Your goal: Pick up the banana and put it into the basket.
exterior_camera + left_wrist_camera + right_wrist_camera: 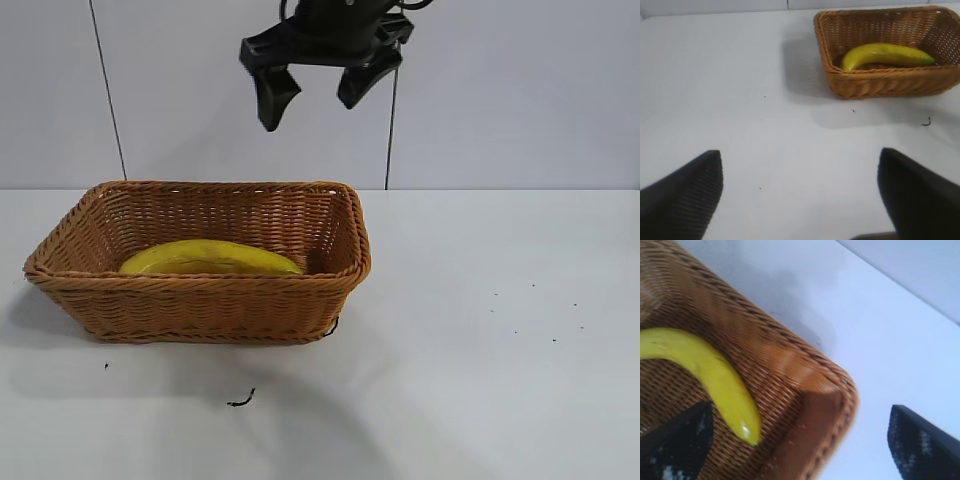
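Banana in basket, right gripper spread above

Banana (210, 258) lies flat on the floor of the basket (200, 300), its length running along the basket's long side, all of it below the braided rim. In the left wrist view the curve bows toward the far wall and one greenish tip points at a short end. The basket stands on the white table (480, 380), left of centre in the exterior view. A small dark scrap (240, 401) lies on the table just in front of it, and a few dark specks dot the surface to the right.

Right gripper (312, 98) hangs in the air above the basket's right end, well clear of the rim, jaws spread wide with nothing between them. Left gripper (800, 192) sits well back from the basket over bare table, its jaws also wide apart and empty
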Available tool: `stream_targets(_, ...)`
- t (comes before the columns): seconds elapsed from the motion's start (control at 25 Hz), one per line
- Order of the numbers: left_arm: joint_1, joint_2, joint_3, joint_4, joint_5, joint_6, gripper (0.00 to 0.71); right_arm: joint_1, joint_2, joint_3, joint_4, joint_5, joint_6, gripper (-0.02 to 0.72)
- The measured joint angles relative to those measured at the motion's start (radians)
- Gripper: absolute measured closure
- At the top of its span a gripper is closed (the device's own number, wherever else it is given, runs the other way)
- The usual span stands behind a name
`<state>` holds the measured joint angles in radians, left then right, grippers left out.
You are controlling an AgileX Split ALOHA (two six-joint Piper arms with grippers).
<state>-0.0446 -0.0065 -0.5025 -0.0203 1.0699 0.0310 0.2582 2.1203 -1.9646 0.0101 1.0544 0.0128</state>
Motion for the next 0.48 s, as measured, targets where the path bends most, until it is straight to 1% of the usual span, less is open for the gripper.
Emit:
stream_targets(0.2, 0.000, 0.000, 0.000, 0.000, 0.000, 0.000, 0.075, -0.163, 0.000, 0.000, 0.000, 0.034, 0.007, 0.066)
stream_targets(0.32, 0.000, 0.000, 0.000, 0.000, 0.000, 0.000, 0.075, -0.242, 0.000, 0.000, 0.000, 0.056, 0.007, 0.067)
stream_targets(0.4, 0.000, 0.000, 0.000, 0.000, 0.000, 0.000, 0.075, -0.285, 0.000, 0.000, 0.000, 0.083, 0.007, 0.069)
stream_targets(0.48, 0.000, 0.000, 0.000, 0.000, 0.000, 0.000, 0.075, -0.313, 0.000, 0.000, -0.001, 0.127, -0.006, 0.069)
